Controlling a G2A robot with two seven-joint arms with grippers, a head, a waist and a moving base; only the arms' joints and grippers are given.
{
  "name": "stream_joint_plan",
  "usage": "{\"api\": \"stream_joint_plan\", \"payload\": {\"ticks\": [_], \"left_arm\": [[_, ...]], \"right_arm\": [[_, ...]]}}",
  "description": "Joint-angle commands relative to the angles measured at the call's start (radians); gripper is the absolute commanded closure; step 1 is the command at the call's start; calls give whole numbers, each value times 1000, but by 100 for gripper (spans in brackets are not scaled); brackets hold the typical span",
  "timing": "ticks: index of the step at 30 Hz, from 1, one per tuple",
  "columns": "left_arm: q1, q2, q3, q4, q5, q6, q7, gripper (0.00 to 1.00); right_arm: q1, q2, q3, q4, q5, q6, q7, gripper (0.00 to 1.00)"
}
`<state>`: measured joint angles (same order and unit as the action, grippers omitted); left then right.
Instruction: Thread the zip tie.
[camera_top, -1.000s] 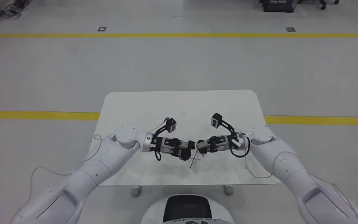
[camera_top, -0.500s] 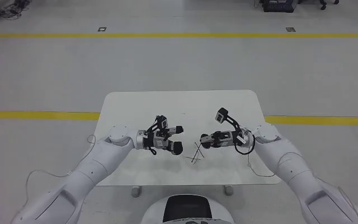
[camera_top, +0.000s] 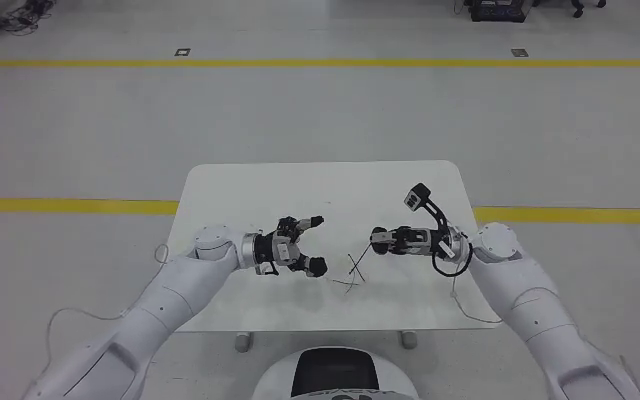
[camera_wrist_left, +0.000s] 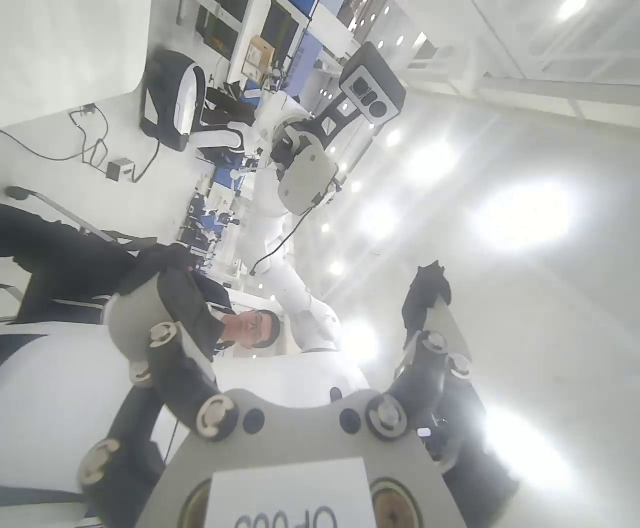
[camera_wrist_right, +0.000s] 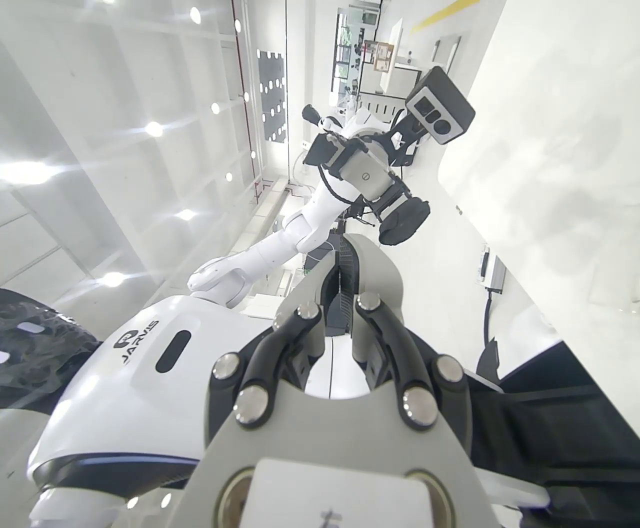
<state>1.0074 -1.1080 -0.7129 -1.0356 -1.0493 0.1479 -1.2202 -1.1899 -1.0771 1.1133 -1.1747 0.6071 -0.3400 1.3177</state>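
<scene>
The zip tie (camera_top: 353, 267), a thin dark strip, is held in my right gripper's fingertips above the white table (camera_top: 320, 190), between my two arms. My left gripper (camera_top: 318, 243) hovers just left of it, fingers spread wide and holding nothing; its fingertips (camera_wrist_left: 431, 280) stand far apart in the left wrist view. My right gripper (camera_top: 375, 239) sits a little to the right of the tie, its fingers (camera_wrist_right: 367, 270) pressed together with the tie's end between them. Only the right gripper touches the tie.
Below the zip tie, the tabletop holds other thin strips. Thin cables hang by both forearms near the table's front corners. The left arm's dark gripper (camera_wrist_right: 402, 220) is seen across from the right wrist camera, above the table surface (camera_wrist_right: 550, 150).
One second ago both grippers met at the zip tie. Since then they have drawn apart, the left one has opened wide, and the tie has stayed in the right one.
</scene>
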Motion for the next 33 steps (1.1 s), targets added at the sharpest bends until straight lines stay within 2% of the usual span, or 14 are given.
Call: {"api": "stream_joint_plan", "payload": {"ticks": [1,10,13,15,16,24,25,28,33], "left_arm": [[-1,-2,-1,7,-6,7,4,0],[5,-6,-11,22,-43,48,2,0],[9,-7,-11,26,-56,76,2,0],[10,-9,-13,41,-75,110,23,0],[7,-10,-16,46,-79,107,38,0],[7,-10,-16,46,-79,107,38,0],[8,-10,-17,44,-79,104,44,0],[18,-8,-23,3,-54,52,58,0],[43,5,-41,-46,55,-94,100,0]], "right_arm": [[-12,-3,19,-11,-14,0,-1,100],[-50,-29,88,-51,-79,0,-7,100],[-59,-38,106,-57,-96,0,-7,100],[-64,-42,116,-56,-100,0,-12,100],[-64,-42,116,-56,-100,0,-12,100],[-64,-42,116,-56,-100,0,-12,100],[-64,-42,116,-56,-100,0,-12,100],[-73,-43,110,-75,-115,24,-66,100],[-69,-42,111,-74,-96,90,-113,100]]}}
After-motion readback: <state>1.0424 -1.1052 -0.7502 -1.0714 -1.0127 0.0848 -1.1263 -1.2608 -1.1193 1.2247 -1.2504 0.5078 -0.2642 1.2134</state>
